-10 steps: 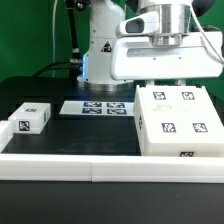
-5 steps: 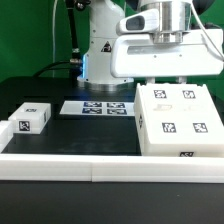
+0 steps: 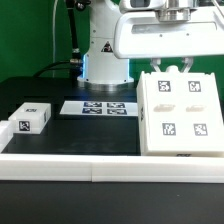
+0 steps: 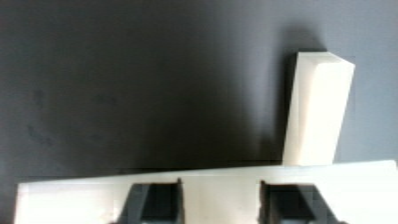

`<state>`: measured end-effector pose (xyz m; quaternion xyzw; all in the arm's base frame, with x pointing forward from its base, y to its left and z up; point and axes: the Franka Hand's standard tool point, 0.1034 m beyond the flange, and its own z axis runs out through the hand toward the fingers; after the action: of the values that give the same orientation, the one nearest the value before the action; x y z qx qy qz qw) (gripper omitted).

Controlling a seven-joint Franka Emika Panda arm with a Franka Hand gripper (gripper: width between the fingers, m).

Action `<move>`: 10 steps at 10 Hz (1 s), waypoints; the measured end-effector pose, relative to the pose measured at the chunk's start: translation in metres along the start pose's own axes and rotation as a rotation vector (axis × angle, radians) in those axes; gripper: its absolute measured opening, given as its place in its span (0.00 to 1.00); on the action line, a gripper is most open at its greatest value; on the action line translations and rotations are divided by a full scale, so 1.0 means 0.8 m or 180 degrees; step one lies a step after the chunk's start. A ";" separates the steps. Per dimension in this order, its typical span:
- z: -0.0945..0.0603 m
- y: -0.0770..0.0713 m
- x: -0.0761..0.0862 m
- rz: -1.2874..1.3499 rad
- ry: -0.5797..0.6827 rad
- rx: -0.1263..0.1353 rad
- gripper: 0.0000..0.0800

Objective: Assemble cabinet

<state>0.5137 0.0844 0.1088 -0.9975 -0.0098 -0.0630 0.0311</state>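
Hanging at the top edge of the cabinet (image 3: 180, 112), the gripper (image 3: 172, 68) sits in the upper right of the exterior view, with the big white tagged box directly beneath it. Its fingers (image 4: 157, 200) stand apart over a white edge; whether they clamp it cannot be told.

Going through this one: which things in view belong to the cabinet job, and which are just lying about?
Part of the job: cabinet box; gripper, at the box's top edge.
Just lying about: small tagged block; marker board; black table; white rim.
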 end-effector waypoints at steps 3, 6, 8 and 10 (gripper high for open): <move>0.001 0.001 -0.002 0.0002 -0.0008 -0.0002 0.26; -0.014 -0.002 0.005 -0.0005 -0.0030 0.0009 0.25; -0.028 -0.009 0.021 -0.0015 -0.0132 0.0027 0.24; -0.028 -0.010 0.025 -0.0016 -0.0132 0.0029 0.21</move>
<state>0.5304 0.0910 0.1337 -0.9984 -0.0132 -0.0424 0.0353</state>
